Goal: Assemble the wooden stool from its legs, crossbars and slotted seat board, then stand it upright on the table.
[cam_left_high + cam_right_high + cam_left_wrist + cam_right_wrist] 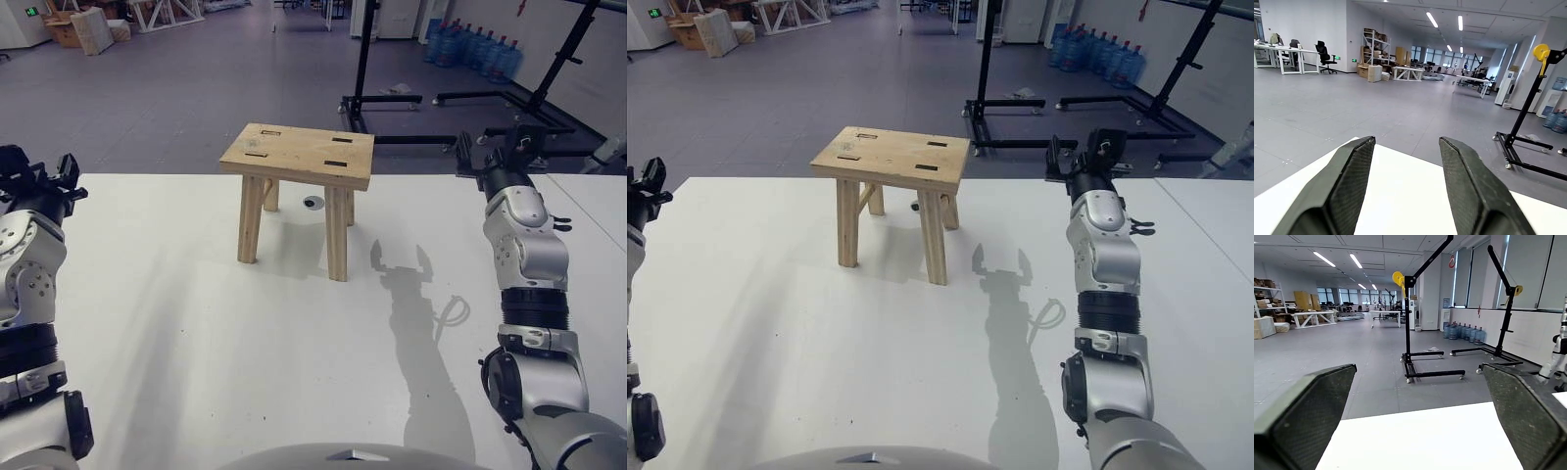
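Toward the far middle of the table (196,343), the stool (299,155) stands upright, fully assembled. It looks light, stiff and dry, so the seat's overhanging edges or a leg should give a firm hold. The left gripper (1406,139) and right gripper (1419,367) hang well apart from it, the left partly open, the right wide open, holding nothing.

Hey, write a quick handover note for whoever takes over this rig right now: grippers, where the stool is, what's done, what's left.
Left gripper: partly open, empty, by the far edge of the table, left side.
Right gripper: open, empty, by the far edge, right side.
Stool: assembled, standing upright on the table between them, touched by neither.
Done: assembly and standing up.
Left: seemingly nothing.
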